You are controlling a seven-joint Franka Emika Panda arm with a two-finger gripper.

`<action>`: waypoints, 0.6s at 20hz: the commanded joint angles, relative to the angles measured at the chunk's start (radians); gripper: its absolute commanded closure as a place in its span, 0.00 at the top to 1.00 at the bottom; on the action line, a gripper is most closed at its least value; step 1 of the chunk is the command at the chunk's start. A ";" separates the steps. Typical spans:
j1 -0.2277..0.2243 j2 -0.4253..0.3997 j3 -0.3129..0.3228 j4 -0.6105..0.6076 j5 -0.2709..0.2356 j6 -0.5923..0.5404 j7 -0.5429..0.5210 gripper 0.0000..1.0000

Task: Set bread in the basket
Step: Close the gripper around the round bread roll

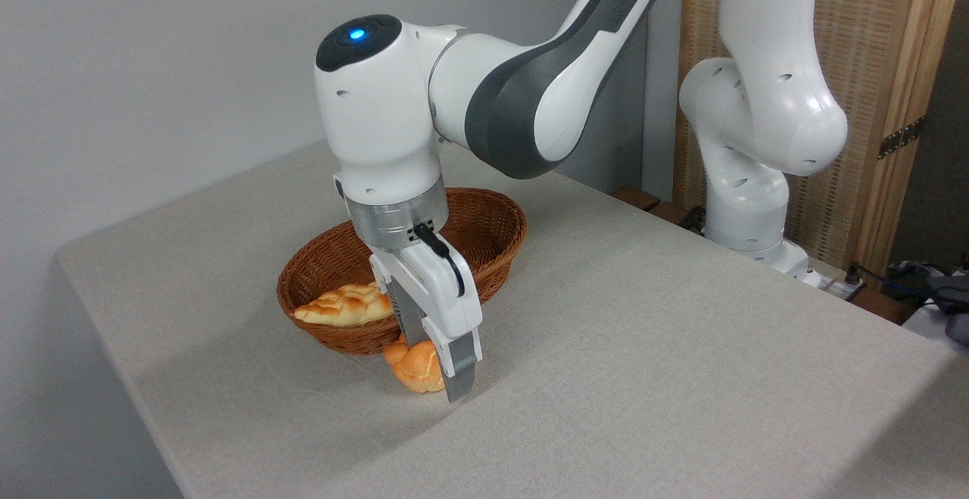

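Note:
The bread (415, 368), a small orange-golden knotted bun, rests on the table just in front of the basket's near rim. The basket (500, 215) is an oval reddish-brown wicker one near the middle of the table. My gripper (437, 369) is lowered over the bun and open, with one finger (462, 374) at the bun's right side reaching down to the cloth. The other finger stands behind the bun on its left. The bun's right part is hidden by the near finger.
A pale braided loaf (344, 304) lies inside the basket at its left end. The arm's base (746, 204) stands at the table's far right, before a wooden screen (893, 105). The table's left edge (113, 347) is close to the basket.

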 commanded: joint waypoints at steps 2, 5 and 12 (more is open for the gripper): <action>-0.002 0.010 0.002 -0.003 -0.044 0.020 0.106 0.18; -0.001 0.010 0.007 -0.005 -0.060 0.018 0.111 0.08; 0.001 0.007 0.008 -0.005 -0.061 0.009 0.111 0.05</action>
